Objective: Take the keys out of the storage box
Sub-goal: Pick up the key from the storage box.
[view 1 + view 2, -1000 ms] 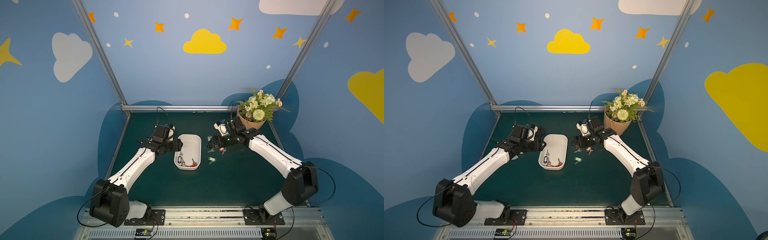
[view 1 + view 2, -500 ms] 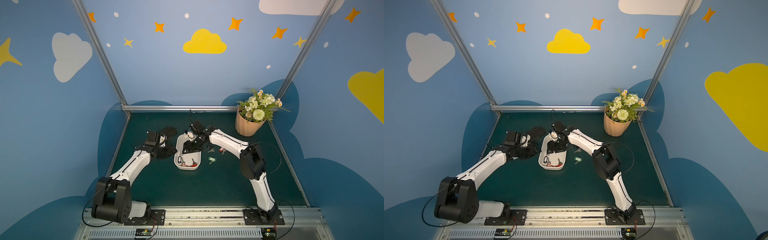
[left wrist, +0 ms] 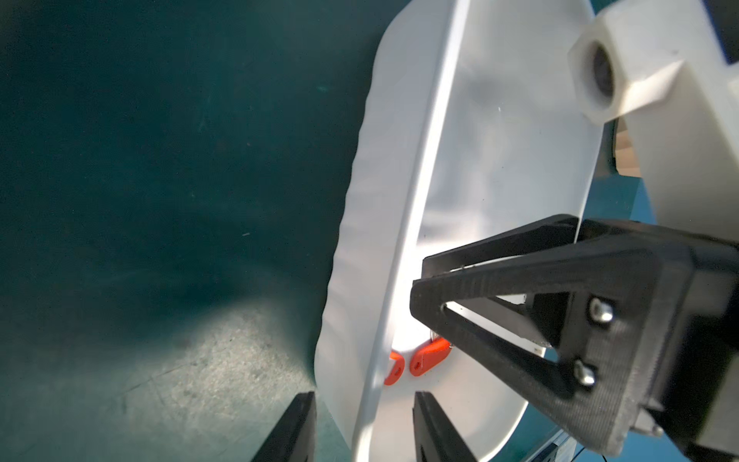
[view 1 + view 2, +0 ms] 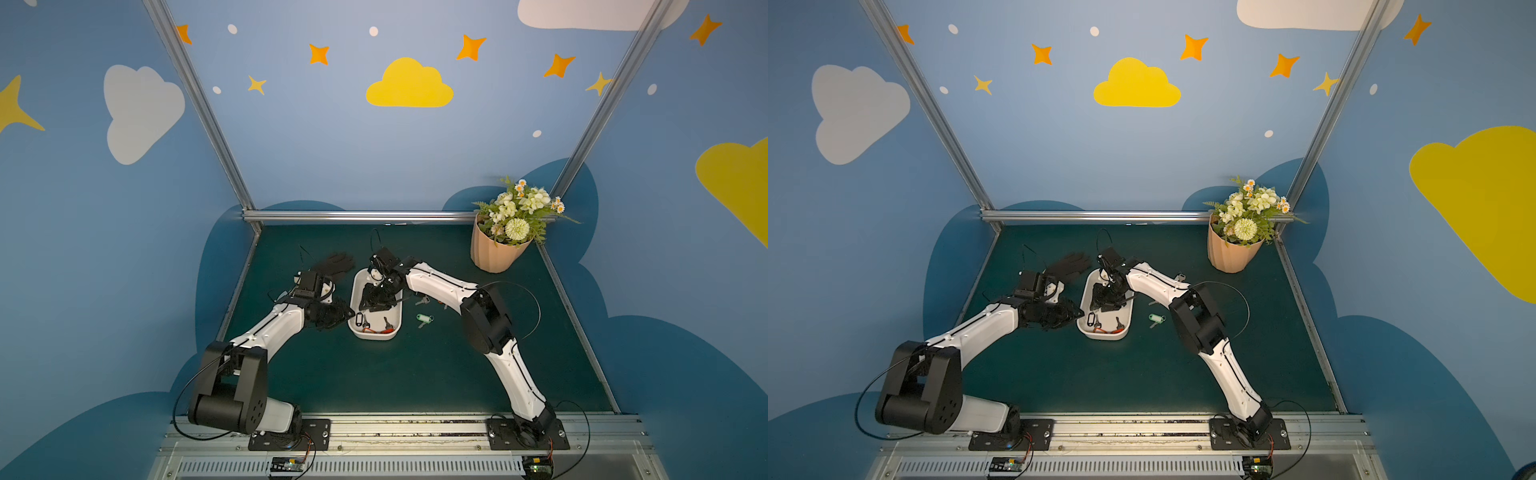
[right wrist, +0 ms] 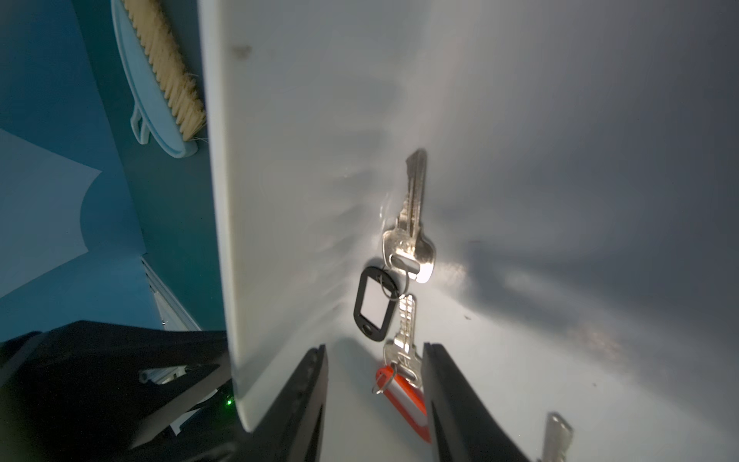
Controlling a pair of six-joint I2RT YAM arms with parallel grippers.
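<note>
Keys [image 5: 408, 236] lying inside storage box [image 4: 376, 333] on green surface [image 4: 374, 374]; right arm [image 4: 440, 286] elbow-bent, right hand [image 5: 374, 348] dipped in, fingers apart either side of red-tagged key [image 5: 404, 396]; left arm [image 4: 274, 328] low, left hand [image 3: 364, 400] fingers apart astride its wall

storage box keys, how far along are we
Done: a green-tagged key and another key already lie on the mat outside the storage box. In hand: the right end effector is down in the box, jaws open around a red-tagged key; the left end effector straddles the box wall. Left: that key, the black-tagged key and at least one more inside.
</note>
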